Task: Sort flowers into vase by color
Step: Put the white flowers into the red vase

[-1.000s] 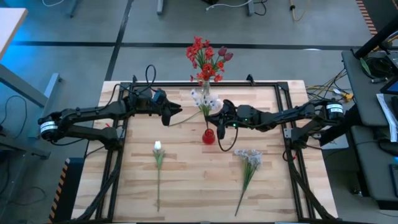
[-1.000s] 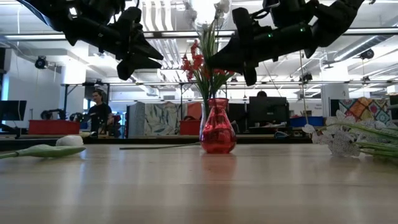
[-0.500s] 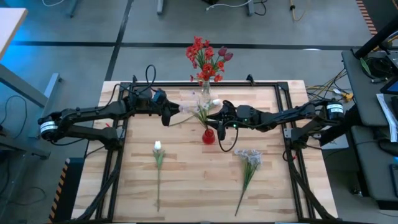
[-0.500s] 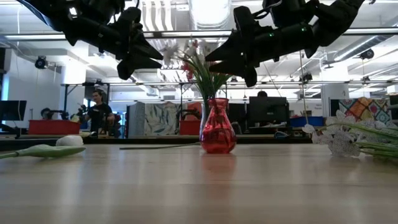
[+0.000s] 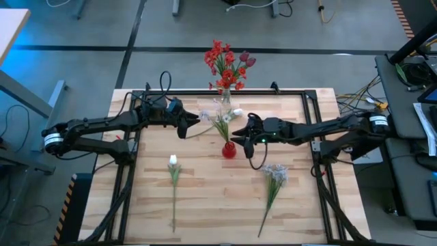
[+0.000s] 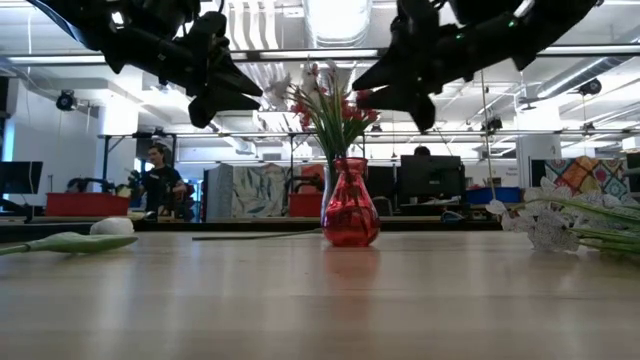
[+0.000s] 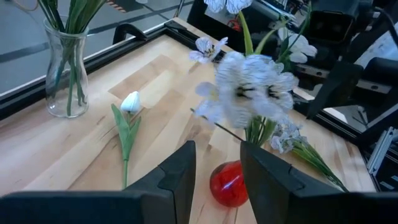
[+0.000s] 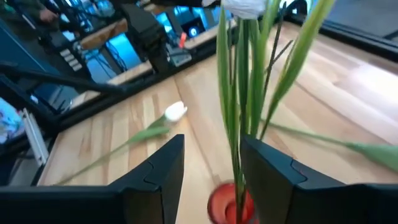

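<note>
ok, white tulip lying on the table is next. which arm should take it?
Left, probably. The white tulip lies on the left half of the table, nearer the left gripper, which hangs open and empty. The right gripper is open too, but sits beside the red vase, closer to the pale cluster.
</note>
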Robot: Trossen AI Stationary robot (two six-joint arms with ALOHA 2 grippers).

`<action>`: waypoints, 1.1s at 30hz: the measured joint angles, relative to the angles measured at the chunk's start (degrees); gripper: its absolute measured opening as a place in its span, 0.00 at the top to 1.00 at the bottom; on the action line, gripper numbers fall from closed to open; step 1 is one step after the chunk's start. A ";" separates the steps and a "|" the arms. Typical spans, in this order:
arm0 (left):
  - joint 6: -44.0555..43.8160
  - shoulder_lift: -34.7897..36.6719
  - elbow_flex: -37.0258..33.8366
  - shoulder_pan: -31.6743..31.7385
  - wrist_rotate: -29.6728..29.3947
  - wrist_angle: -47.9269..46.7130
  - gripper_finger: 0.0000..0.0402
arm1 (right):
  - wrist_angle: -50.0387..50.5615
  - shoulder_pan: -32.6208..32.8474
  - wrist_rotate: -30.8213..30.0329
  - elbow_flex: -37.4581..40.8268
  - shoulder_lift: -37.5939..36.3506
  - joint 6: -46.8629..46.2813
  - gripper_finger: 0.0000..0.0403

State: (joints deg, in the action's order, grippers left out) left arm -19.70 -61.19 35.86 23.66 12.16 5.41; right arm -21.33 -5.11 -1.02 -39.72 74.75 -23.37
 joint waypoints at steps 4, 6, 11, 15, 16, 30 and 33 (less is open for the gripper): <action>0.61 0.00 0.00 0.00 0.02 0.00 0.72 | 7.70 0.41 -0.01 0.00 -4.79 -2.20 0.66; 1.00 0.00 0.00 0.00 0.02 0.00 0.72 | 11.63 0.50 -0.02 -0.02 -7.04 -3.72 0.67; 1.20 0.00 -0.02 0.00 0.61 0.00 0.72 | 22.15 0.88 1.72 -0.02 -12.03 -9.26 0.74; 1.73 0.00 -0.80 0.00 0.61 -0.01 0.72 | 29.40 1.82 4.23 -0.04 -14.30 -18.21 0.83; 1.98 0.00 -1.05 0.00 0.59 0.07 0.72 | 31.55 2.35 4.23 -0.04 -14.57 -20.98 0.86; -0.84 0.04 -8.18 0.00 0.55 8.12 0.72 | 47.38 16.84 -0.52 -0.04 -13.71 -57.21 0.75; -1.90 0.09 -9.65 0.00 0.51 9.66 0.72 | 50.53 20.08 -0.54 -0.04 -12.78 -63.69 0.66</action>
State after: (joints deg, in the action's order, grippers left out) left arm -21.61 -61.10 26.21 23.66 12.67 15.07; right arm 29.19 14.97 -1.56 -39.77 61.96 -87.06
